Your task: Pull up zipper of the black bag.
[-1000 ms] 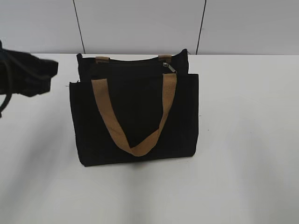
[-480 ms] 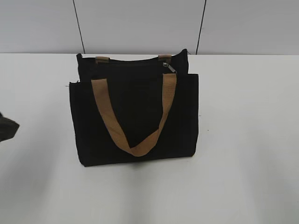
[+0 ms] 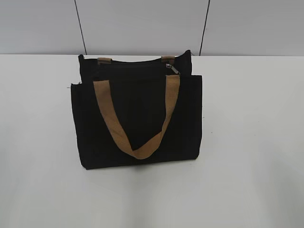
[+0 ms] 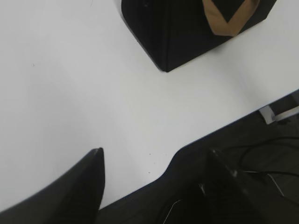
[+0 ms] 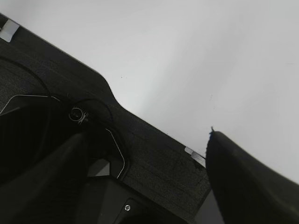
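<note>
The black bag stands upright in the middle of the white table. One tan strap handle hangs down its front. The zipper runs along the top edge, with its silver pull tab near the right end. Neither gripper shows in the exterior view. In the left wrist view my left gripper is open and empty over the table's near edge, with the bag's lower corner far ahead of it. In the right wrist view my right gripper is open and empty, with no bag in sight.
A grey wall with dark seams stands behind the table. The table's front edge and dark floor with cables show in the left wrist view. The right wrist view shows the table edge and dark base parts.
My left arm, at the left of the exterior view a second ago, has drawn back to the left and out of that view. The bag has not moved.
</note>
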